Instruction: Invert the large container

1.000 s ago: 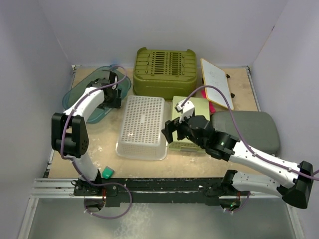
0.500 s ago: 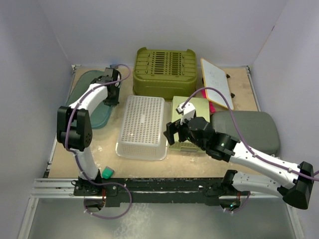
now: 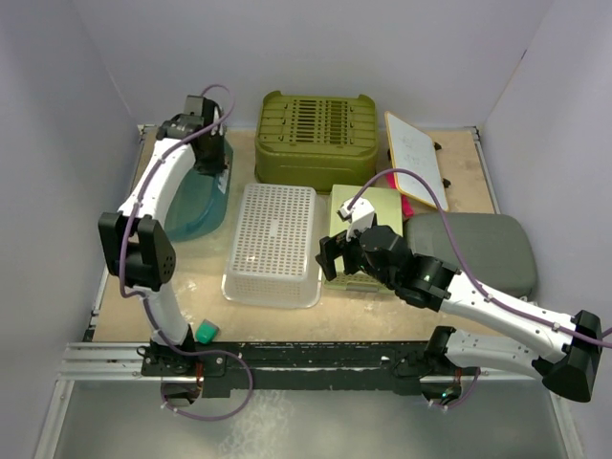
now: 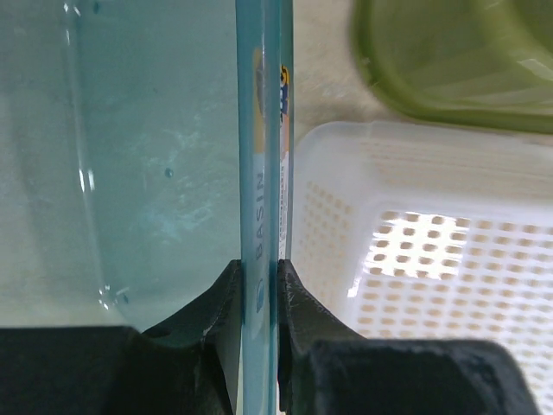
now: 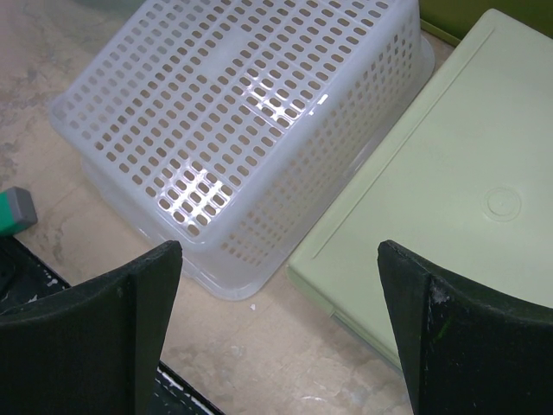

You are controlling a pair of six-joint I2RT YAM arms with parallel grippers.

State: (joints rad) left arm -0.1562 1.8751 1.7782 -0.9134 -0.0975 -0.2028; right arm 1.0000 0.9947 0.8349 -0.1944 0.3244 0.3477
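Basin [image 3: 201,206] up on edge at 10 o'clock, rim pinched in left gripper [image 4: 259,272]; thin hold, might slip mid-flip onto basket [image 3: 273,239]. Right gripper [image 5: 276,251] gaping, empty.

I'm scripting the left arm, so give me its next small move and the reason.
Probably swing the left hand over to tip the teal basin past upright, mouth down. Its fingers are pinched on the basin's rim, and the basin stands raised on edge beside the white basket, not yet inverted.

bright even light, soft shadows
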